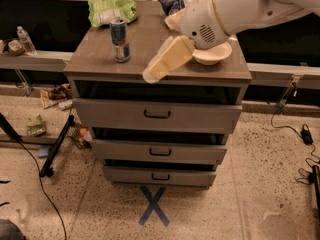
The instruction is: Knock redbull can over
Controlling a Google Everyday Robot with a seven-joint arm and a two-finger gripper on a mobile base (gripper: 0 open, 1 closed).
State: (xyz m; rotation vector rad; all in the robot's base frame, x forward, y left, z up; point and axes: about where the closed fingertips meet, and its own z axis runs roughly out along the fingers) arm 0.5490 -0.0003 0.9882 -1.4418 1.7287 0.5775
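The redbull can [119, 39] stands upright on the left part of the grey drawer cabinet's top [95, 64]. It is blue and silver with a red marking. My gripper [161, 66] is pale yellow and reaches in from the upper right on a white arm. It hangs over the front middle of the top, to the right of the can and apart from it. The arm covers part of the white bowl [216, 55].
A green snack bag [111, 9] and a dark blue bag [171, 4] lie at the back of the top. Three drawers [158, 115] face me. A water bottle [26, 40] stands on a ledge at left. Cables and a stand lie on the floor.
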